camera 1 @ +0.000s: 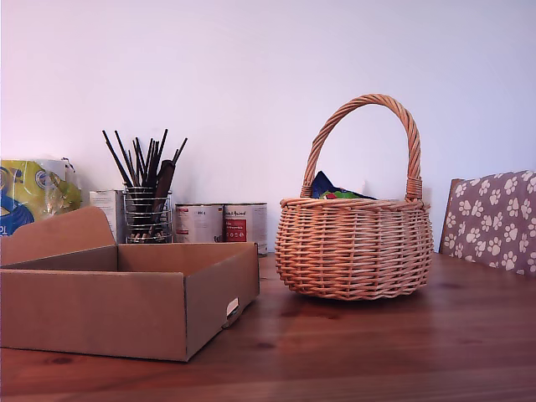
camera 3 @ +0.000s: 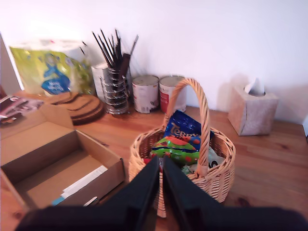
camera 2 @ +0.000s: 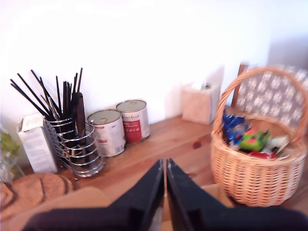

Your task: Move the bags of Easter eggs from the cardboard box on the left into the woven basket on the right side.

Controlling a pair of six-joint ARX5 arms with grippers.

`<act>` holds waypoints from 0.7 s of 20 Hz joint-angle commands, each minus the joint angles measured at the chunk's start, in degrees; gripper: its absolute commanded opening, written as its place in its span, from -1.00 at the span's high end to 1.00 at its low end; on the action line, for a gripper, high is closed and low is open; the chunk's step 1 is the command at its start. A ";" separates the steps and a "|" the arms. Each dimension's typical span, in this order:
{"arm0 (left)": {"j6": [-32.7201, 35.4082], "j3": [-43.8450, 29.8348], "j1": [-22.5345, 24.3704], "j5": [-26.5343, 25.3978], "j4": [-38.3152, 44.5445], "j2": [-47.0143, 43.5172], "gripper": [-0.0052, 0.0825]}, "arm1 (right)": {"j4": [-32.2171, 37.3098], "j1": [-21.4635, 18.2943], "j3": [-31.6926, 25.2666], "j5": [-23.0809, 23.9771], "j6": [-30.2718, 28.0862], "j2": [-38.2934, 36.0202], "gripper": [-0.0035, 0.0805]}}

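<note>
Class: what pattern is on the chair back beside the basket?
White paw prints on grey-brown fabric, clearest in the exterior view.

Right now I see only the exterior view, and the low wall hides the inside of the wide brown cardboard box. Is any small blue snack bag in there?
Observer: The second wrist view shows no blue bag in the wide brown cardboard box, only a white paper slip on the part of its floor in view.
Operator: And the round woven wicker basket?
Observer: The round woven wicker basket holds several bags; a glossy blue "Terry's" bag sits on top.
Operator: Are the claws free?
Observer: The first claw and the second claw are both shut on nothing.
</note>
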 commanded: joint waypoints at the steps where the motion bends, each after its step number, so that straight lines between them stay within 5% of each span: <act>1: -0.76 -1.77 0.00 0.02 -1.60 -1.33 0.93 | -1.22 0.28 -0.31 0.13 0.61 -1.07 0.94; 14: -1.33 -1.75 0.00 0.02 -12.98 -0.15 0.93 | -13.46 0.22 -0.28 0.00 3.17 1.40 0.94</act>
